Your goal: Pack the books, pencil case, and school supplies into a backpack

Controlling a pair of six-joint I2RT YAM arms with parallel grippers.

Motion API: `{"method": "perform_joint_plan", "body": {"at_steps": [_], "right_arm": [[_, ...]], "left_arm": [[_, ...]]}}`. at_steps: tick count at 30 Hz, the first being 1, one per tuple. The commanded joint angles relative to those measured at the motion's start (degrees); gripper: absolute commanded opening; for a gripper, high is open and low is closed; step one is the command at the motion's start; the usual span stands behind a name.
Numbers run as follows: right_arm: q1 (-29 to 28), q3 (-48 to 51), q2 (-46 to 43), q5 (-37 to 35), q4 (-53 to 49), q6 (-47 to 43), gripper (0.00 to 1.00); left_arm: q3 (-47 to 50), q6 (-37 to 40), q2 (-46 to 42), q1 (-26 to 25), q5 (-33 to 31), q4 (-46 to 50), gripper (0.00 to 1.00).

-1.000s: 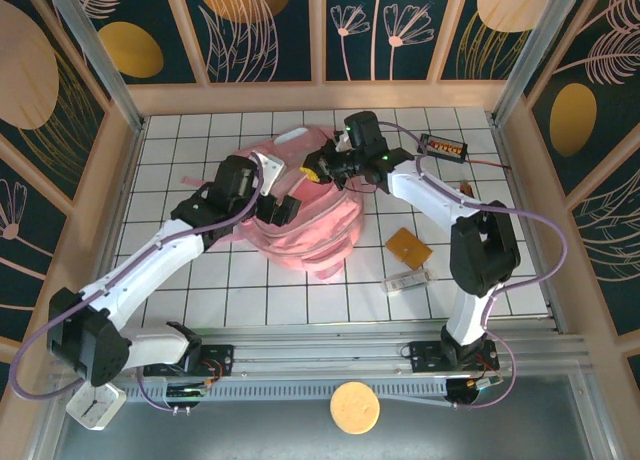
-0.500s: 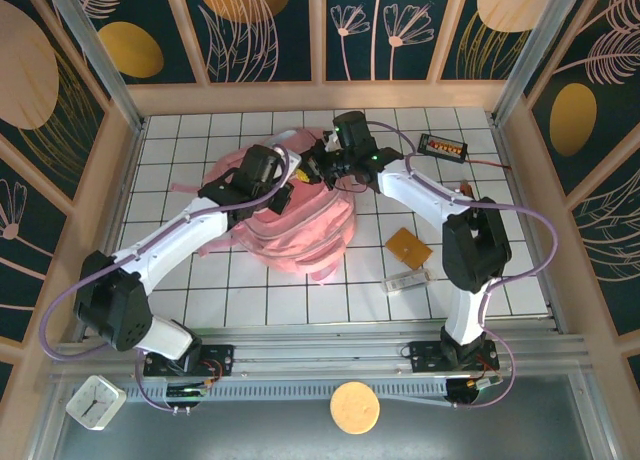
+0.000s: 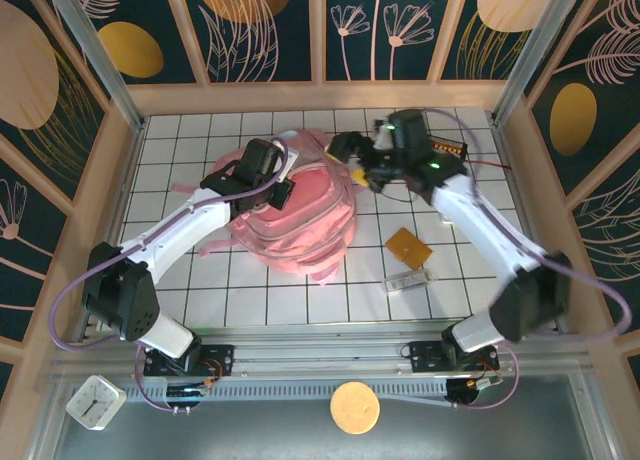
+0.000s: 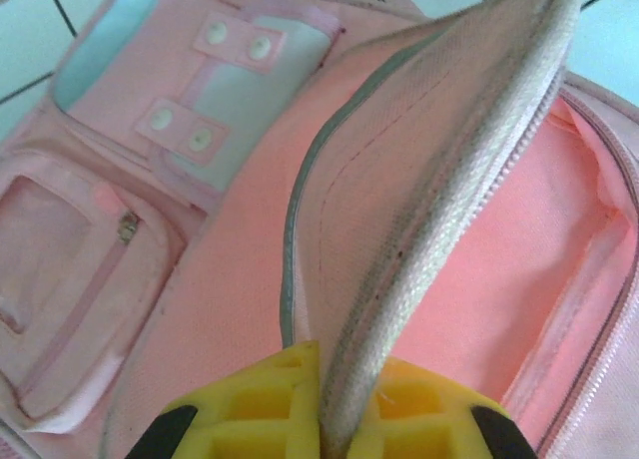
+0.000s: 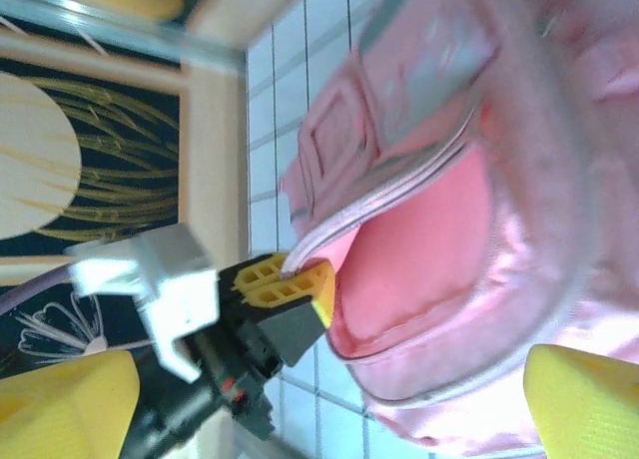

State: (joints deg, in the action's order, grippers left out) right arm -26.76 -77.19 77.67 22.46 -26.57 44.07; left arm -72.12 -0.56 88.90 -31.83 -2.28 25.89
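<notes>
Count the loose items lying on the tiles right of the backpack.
3: an orange-brown square book nearest the backpack, a whitish block just nearer the robot, and a black gadget near the back wall. The right arm may hide more.

We find the left gripper [image 4: 321,419] cropped at six o'clock, its yellow fingers [image 4: 250,414] half shown; the backpack [image 5: 439,220] fills most of that view; from above, markings on the whitish block [image 3: 407,279] are too small to read.

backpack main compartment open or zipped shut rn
Open: the left gripper pinches the backpack by its zipper edge, lifted, with pink lining showing inside.
</notes>
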Motion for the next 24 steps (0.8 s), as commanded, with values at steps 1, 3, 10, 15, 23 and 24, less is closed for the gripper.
{"method": "perform_joint_plan", "body": {"at_steps": [1,3,10,15,23,24], "right_arm": [[0.5,4.9,-6.6,-13.8,-13.1,-17.4,0.99],[1.6,8.6,-7.3,-17.9,-18.9,-23.1,0.99],[2.6,16.6,-0.8,-21.0,-21.5,-33.6,0.93],[0.6,9.1,8.3,-23.1,-22.0,-47.0,0.95],[1.9,10.6,19.6,-28.8,-26.3,-65.3,0.98],[2.0,11.1,19.9,-29.4,-25.5,-65.5,0.99]], "left_arm": [[-3.4,-2.5,0.6,0.8,4.3,1.7,0.0],[-3.6,-3.1,0.7,0.8,4.8,2.0,0.0],[-2.7,-3.6,0.7,0.9,5.5,2.1,0.0],[-3.2,-3.7,0.4,0.9,5.4,3.4,0.0],[-2.9,-3.2,-0.5,0.8,4.8,4.3,0.0],[-2.9,-3.2,-0.5,0.9,4.8,4.4,0.0]]}}
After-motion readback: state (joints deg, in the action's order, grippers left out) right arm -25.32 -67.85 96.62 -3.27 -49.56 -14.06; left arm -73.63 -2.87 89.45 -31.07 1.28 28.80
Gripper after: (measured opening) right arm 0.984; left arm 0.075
